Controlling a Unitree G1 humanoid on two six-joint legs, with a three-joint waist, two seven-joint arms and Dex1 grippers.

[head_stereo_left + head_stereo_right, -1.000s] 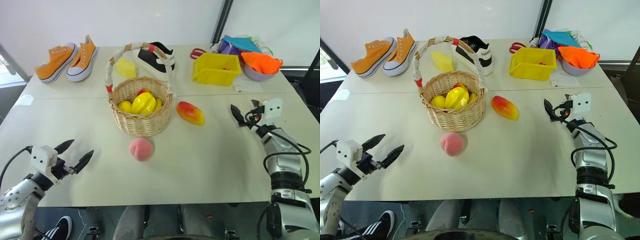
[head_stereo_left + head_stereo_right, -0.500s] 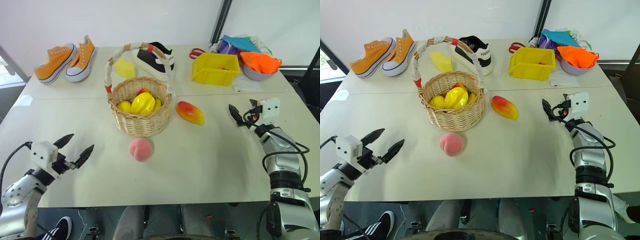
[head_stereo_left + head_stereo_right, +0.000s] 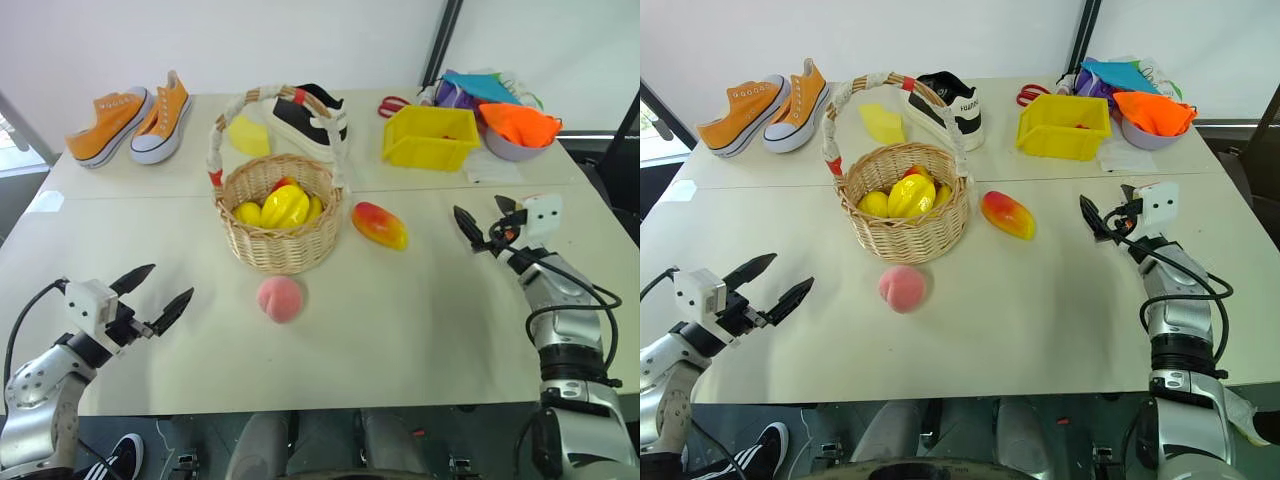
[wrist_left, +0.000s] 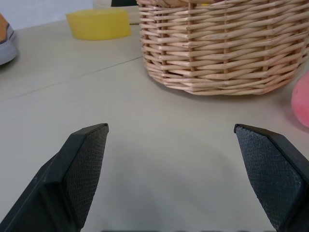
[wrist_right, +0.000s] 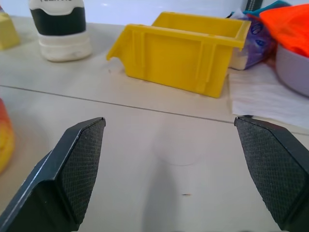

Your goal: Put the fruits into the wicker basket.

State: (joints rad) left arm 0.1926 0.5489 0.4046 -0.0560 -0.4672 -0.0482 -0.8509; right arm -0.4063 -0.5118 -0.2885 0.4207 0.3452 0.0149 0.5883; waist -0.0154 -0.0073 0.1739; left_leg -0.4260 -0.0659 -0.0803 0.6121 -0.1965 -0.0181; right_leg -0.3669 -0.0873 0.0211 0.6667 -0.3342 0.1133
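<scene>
Beige table (image 3: 420, 330) against a white wall, 2 joined tops with a seam across the middle. Wicker basket (image 3: 281, 215) sits upright at centre, cloth-wrapped handle arched over it, yellow fruits (image 3: 280, 207) already inside. Peach (image 3: 280, 298) lies on the table just in front of the basket, not touching it. Mango (image 3: 380, 225) lies just right of the basket, apart from its wall. Left gripper (image 3: 160, 296) hangs low over the near-left table, fingers spread wide, nothing between them, pointing toward basket and peach, well short of both. Right gripper (image 3: 484, 221) is over the right side, fingers spread too, empty, right of the mango and apart from it. Far edge: 2 orange sneakers (image 3: 133, 115), black-and-white shoe (image 3: 312, 118), pale yellow wedge (image 3: 250, 136), yellow bin (image 3: 432, 137), bowl of orange cloth (image 3: 520, 130).
</scene>
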